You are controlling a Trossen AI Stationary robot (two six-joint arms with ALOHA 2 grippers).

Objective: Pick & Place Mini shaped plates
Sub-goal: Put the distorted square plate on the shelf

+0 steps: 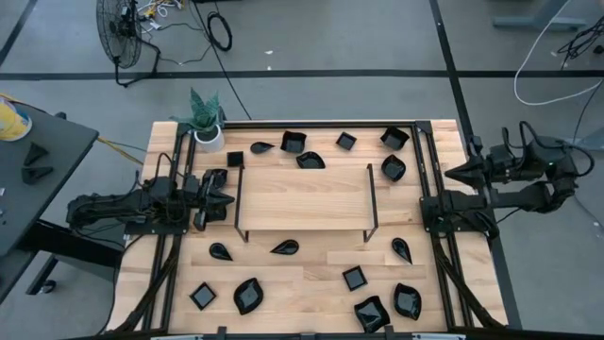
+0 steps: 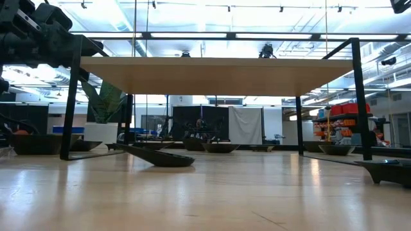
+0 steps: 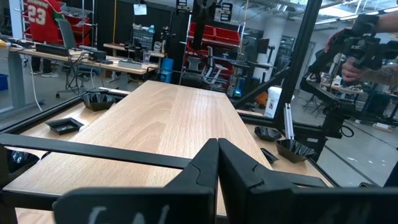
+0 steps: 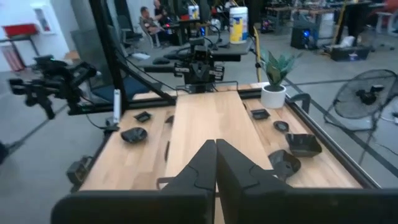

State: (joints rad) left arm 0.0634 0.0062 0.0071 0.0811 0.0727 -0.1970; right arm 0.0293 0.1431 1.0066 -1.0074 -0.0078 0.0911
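Several glossy black mini shaped plates lie on the wooden table around a raised wooden shelf (image 1: 304, 196). A square one (image 1: 293, 142) and a teardrop one (image 1: 262, 147) lie at the far side. A leaf-shaped one (image 1: 249, 296) and a small square one (image 1: 354, 278) lie at the near side. My left gripper (image 1: 229, 198) is shut with nothing in it and points level at the shelf's left end. My right gripper (image 1: 449, 173) hovers shut and empty above the table's right edge, pointing left. Both wrist views show closed fingertips, the left gripper (image 3: 217, 146) and the right gripper (image 4: 216, 146).
The shelf stands on a thin black wire frame (image 1: 370, 203) in the table's middle. A white pot with a green plant (image 1: 208, 135) stands at the far left corner. Black rails (image 1: 434, 236) run along the left and right edges. A fan (image 1: 121, 28) stands on the floor beyond.
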